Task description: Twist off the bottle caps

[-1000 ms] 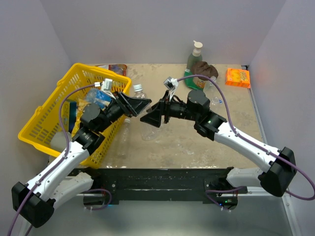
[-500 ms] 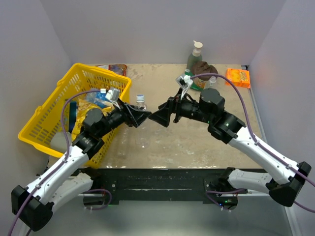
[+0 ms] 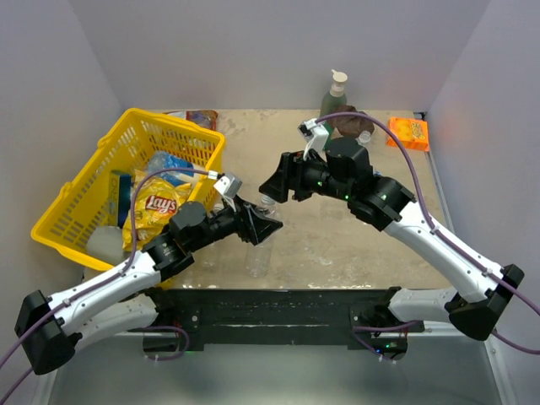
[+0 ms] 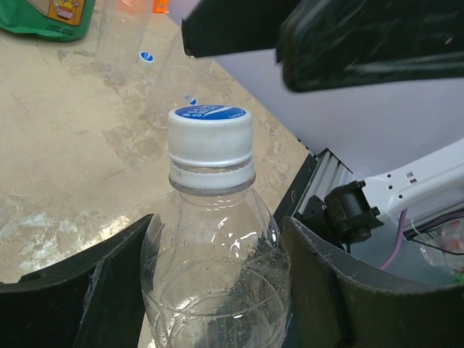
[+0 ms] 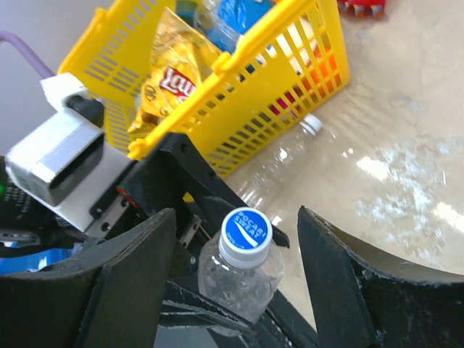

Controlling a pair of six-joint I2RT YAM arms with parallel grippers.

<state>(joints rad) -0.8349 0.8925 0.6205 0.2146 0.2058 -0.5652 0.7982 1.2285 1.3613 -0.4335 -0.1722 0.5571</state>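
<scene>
My left gripper [image 3: 263, 226] is shut on the body of a clear ribbed bottle [image 4: 217, 290] and holds it upright near the table's front middle. Its white cap with a blue top [image 4: 210, 134] is on the neck and also shows in the right wrist view [image 5: 245, 230]. My right gripper [image 3: 273, 187] is open just above that cap. Its fingers [image 5: 138, 268] stand on either side of the cap without touching it. Two more clear bottles lie on the table [image 3: 211, 245] [image 3: 257, 261]. A loose blue cap [image 4: 146, 56] lies on the table.
A yellow basket [image 3: 84, 190] with a Lay's bag [image 3: 156, 205] stands at the left. A green pump bottle [image 3: 335, 93], a brown lump [image 3: 350, 118] and an orange packet [image 3: 407, 132] are at the back right. Another clear bottle [image 3: 364, 139] stands behind my right arm.
My left gripper has carried the bottle from beside the basket toward the front middle. My right gripper has swung over the top of the bottle, still open.
</scene>
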